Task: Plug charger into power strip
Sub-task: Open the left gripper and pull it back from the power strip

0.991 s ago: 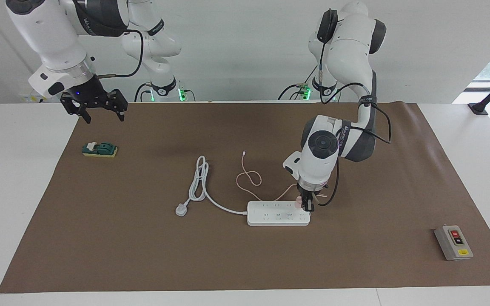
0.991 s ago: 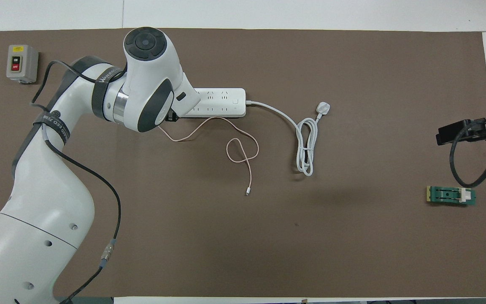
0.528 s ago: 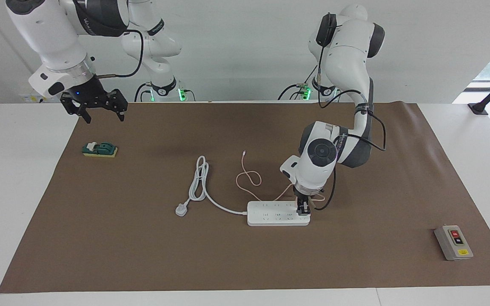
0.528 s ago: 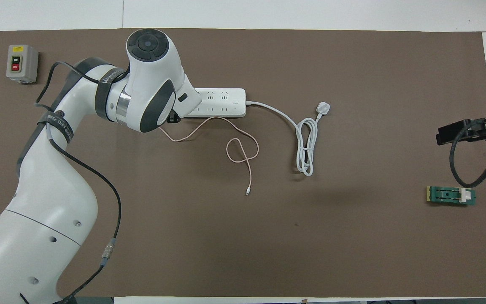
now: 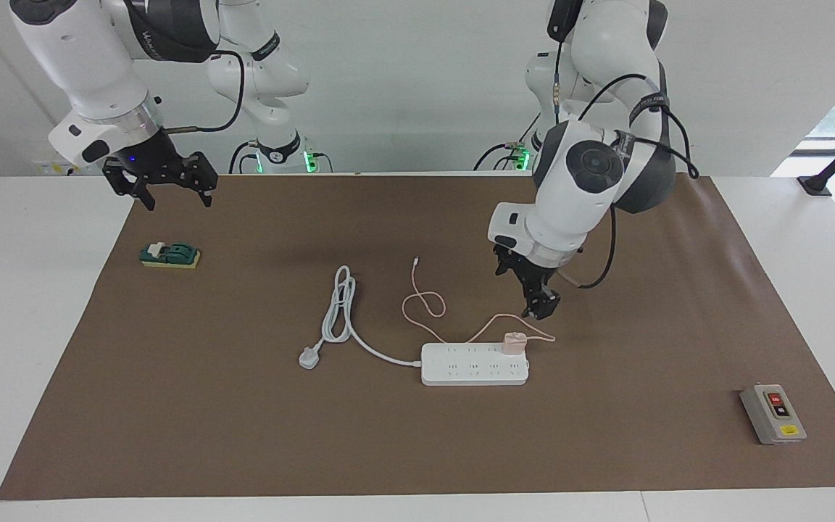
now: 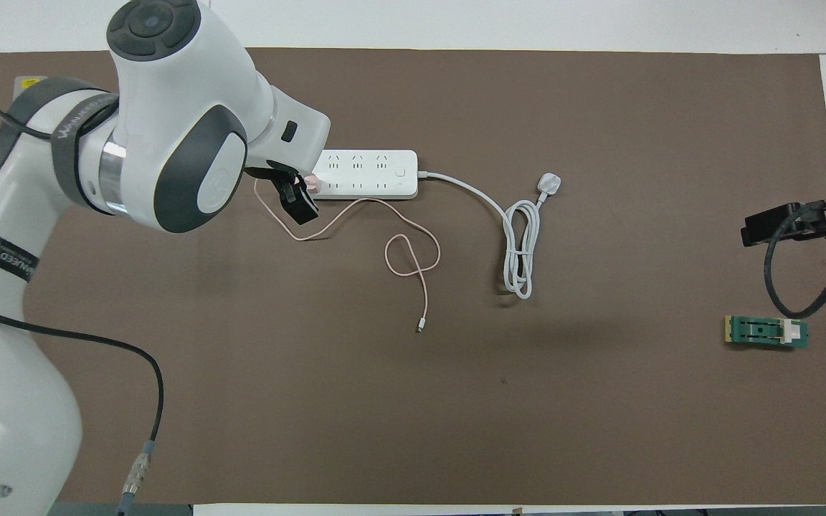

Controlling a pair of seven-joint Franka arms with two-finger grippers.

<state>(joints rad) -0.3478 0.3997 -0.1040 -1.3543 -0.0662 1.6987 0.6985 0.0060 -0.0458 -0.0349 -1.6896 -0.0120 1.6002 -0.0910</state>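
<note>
The pale-pink charger stands upright on the white power strip, in the row nearer the robots at the end toward the left arm. Its thin pink cable loops over the brown mat toward the robots and ends in a tiny white connector. My left gripper hangs open above the charger, clear of it, with nothing between its fingers. In the overhead view the left gripper partly covers the charger at the end of the power strip. My right gripper waits open, raised at the right arm's end.
The strip's thick white cord lies coiled beside it and ends in a three-pin plug. A green and yellow block lies below the right gripper. A grey switch box sits at the left arm's end, farther from the robots.
My left gripper opened, let go of the charger and rose off the power strip, leaving the charger standing on it. The right arm has not moved.
</note>
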